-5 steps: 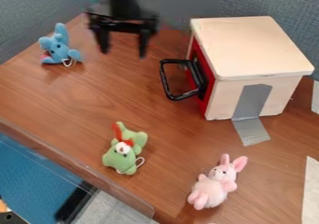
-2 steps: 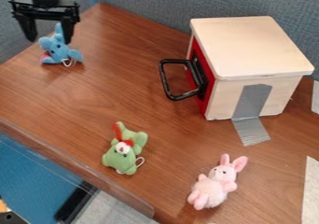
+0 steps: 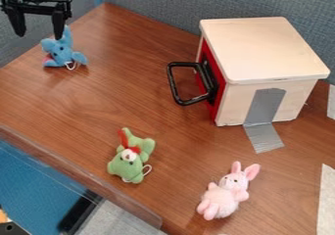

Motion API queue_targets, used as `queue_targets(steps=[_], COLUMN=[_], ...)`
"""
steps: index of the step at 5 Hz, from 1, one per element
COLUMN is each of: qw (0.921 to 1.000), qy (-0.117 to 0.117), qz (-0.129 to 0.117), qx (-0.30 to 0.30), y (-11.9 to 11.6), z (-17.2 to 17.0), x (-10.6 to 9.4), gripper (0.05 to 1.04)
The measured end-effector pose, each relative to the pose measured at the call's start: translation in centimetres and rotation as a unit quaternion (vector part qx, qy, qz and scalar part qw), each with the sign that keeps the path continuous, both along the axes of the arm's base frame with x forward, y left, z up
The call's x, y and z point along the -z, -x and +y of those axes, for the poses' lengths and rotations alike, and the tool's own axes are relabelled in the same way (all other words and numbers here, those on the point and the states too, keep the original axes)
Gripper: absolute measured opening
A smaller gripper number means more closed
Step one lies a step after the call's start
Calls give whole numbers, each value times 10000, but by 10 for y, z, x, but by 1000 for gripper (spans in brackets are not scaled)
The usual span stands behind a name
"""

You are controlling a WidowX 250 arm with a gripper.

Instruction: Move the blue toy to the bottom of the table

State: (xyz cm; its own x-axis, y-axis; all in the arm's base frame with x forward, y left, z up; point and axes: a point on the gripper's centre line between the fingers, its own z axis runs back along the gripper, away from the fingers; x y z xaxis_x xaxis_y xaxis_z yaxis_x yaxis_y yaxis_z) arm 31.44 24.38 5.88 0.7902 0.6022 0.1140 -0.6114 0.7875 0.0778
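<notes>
The black gripper [image 3: 40, 32] hangs at the upper left, its two fingers spread wide with nothing between them. Just below and to its right, the blue toy [image 3: 61, 52] sits upright near the table's upper left edge. The right fingertip overlaps the top of the toy's ear; whether they touch I cannot tell. The brown wooden table [image 3: 98, 102] stretches down from there to the lower right.
A wooden box [image 3: 262, 48] with a red front and a black handle [image 3: 175, 84] stands at the right. A green toy [image 3: 131, 158] lies at the lower middle, a pink rabbit [image 3: 224, 192] at the lower right. Blue-grey partitions [image 3: 157, 1] border the back.
My gripper has moved left from above the back of the table to the blue toy's upper left, fingers still apart. The toys and the box have stayed put.
</notes>
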Motion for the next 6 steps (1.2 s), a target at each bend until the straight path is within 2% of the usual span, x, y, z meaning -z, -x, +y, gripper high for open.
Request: queue_targets(steps=[1,2,3,4,5,6], qw=[9999,9993,9988,9990,9997,9998], qy=[-44,-66,-181,-205,-148,-157], qz=[112,366,444,379,185,126], qx=[-86,-77,-16,-82,-86,-40], y=[-5,-11,-20,-26,-32,-37], z=[8,9,8,4,0,-8], x=[9,25,33,41,43,46], gripper=[1000,1000,1000,944,659,356])
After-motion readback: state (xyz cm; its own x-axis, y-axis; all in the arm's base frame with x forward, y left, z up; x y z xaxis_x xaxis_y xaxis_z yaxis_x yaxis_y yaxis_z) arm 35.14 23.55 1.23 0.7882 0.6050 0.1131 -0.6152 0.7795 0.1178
